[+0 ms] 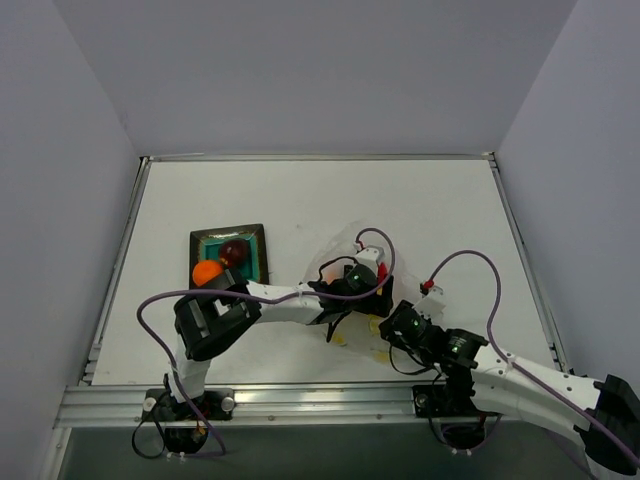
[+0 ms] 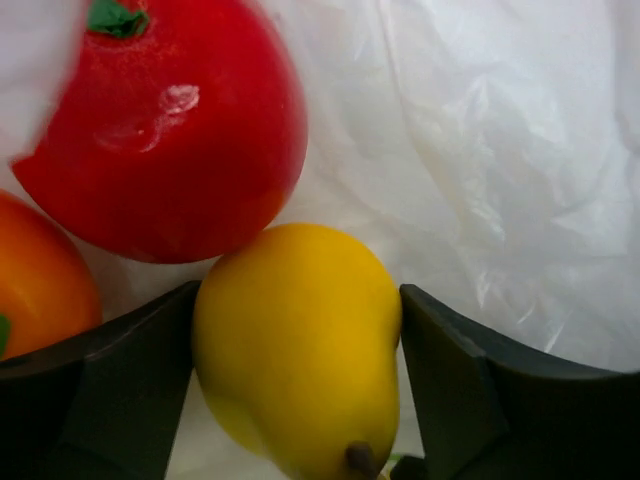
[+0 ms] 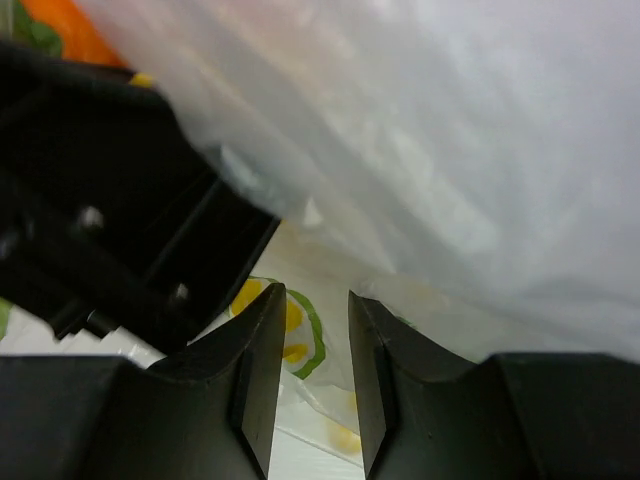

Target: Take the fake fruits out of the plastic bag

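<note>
The left pincer (image 2: 300, 295) is inside the plastic bag (image 2: 480, 150) and grips a yellow pear (image 2: 300, 370). Its dark fingers (image 2: 120, 380) press against the pear's two sides, and the stem end points toward the camera. A red fruit (image 2: 170, 130) with a green leaf on top touches the far side of the pear. An orange fruit (image 2: 40, 280) lies to the left of it, behind the left finger. White crinkled film fills the rest of that view.

The right pincer (image 3: 315, 295) stands slightly parted at the near right edge of the bag. A lemon-slice print on the film shows through the narrow gap. I cannot tell whether any film lies between the jaws. The left arm's black wrist housing (image 3: 100, 200) is just to its left, and bag film billows above.

From above, the bag sits near the middle of the worktop (image 1: 300, 190), toward the near edge, with both arms reaching into it. Well to its left is a teal plate (image 1: 200, 238) with a dark rim. The plate carries a dark red fruit (image 1: 235, 250) and an orange one (image 1: 207, 272), which touch each other.
</note>
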{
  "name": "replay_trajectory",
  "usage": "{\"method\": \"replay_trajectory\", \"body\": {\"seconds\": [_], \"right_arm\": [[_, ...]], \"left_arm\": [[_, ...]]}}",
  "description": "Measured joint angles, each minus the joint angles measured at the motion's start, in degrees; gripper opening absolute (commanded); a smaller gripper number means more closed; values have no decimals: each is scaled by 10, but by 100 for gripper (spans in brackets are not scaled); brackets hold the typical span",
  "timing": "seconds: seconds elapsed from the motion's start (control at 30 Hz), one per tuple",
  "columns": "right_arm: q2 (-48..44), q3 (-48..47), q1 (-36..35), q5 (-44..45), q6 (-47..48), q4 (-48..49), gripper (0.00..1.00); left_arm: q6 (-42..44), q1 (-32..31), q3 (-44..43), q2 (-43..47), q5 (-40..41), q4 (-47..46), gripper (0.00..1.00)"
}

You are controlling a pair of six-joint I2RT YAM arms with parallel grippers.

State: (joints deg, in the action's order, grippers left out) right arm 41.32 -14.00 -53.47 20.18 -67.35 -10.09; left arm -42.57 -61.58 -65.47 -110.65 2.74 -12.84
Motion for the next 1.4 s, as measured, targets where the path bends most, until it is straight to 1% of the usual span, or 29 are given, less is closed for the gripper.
{"method": "replay_trajectory", "body": {"seconds": [0.03,0.17,0.33,0.47,0.57,0.73,0.8,0.87,0.93,1.03,1.13,1.23,1.3,1.4], "right_arm": [[2,0,-11,6,-4,3,28],[-15,3,-24,17,-18,15,27],[-46,22,-24,25,-30,20,26],[-46,23,-24,35,-31,22,26],[-29,21,-24,43,-31,22,24],[-9,15,-24,55,-28,23,23],[-12,15,-24,60,-26,23,23],[-17,15,-24,62,-21,23,23],[-23,15,-24,64,-17,23,22],[-30,15,-23,66,-11,22,23],[-31,13,-20,67,0,22,22],[-29,6,-20,69,11,22,22],[-23,0,-20,70,17,21,23],[-13,-7,-19,70,25,22,22]], "left_arm": [[-2,2,0,-3,0,-8,60],[-9,5,1,-3,0,-22,43],[-5,5,21,31,0,-28,42],[8,6,28,104,-7,-11,41],[21,12,19,176,-34,9,42],[29,46,-13,268,-94,22,42],[32,68,-11,312,-108,38,42],[37,91,10,369,-105,54,43],[46,113,43,436,-69,82,43],[55,140,106,537,29,140,45],[59,166,170,589,125,192,45],[60,199,221,593,185,225,46],[63,213,246,566,216,236,46],[72,216,268,509,246,240,47]]}}
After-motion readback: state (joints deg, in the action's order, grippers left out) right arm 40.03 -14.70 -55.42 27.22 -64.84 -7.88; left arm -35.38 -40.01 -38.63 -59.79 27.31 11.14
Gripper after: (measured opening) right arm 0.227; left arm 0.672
